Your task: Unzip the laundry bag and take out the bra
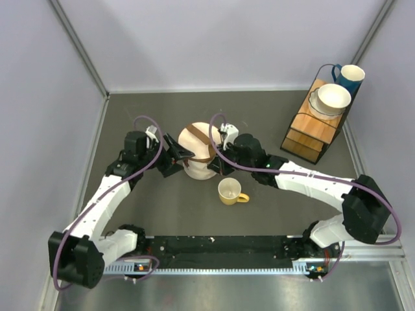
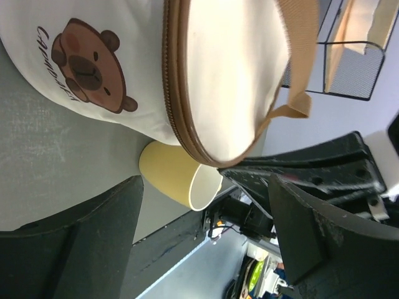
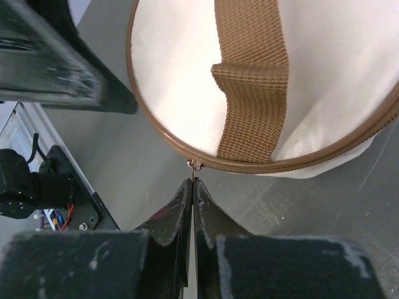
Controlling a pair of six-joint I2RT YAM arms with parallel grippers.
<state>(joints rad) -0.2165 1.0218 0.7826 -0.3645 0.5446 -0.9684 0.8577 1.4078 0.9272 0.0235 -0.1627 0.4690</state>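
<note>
The laundry bag (image 1: 196,150) was seen on the dark table (image 1: 149,116), near its middle, as a round, drum-shaped cream-white pouch. Its rim was edged in brown, and a brown woven strap (image 3: 249,81) was laid across its flat face. A brown zipper (image 2: 177,93) was run around the edge and appeared closed along the stretch in view. In the left wrist view a brown bear print (image 2: 87,65) was shown on the side wall (with a line of lettering beside it, too tilted to be read). The fabric looked smooth and taut, and nothing of the contents could be made out through it.

The right gripper (image 3: 192,190) was placed at the bag's near-right rim. Its fingers were pressed together, and the small metal zipper pull (image 3: 194,166) was caught at their tips, just beside the strap's end. The left gripper (image 2: 202,205) was held just beside the opposite, left side of the bag, its fingers spread wide with nothing between them. Whether it touched the fabric could not be told.

A yellow mug (image 1: 229,192) was stood near the bag, on the side toward the arm bases.
</note>
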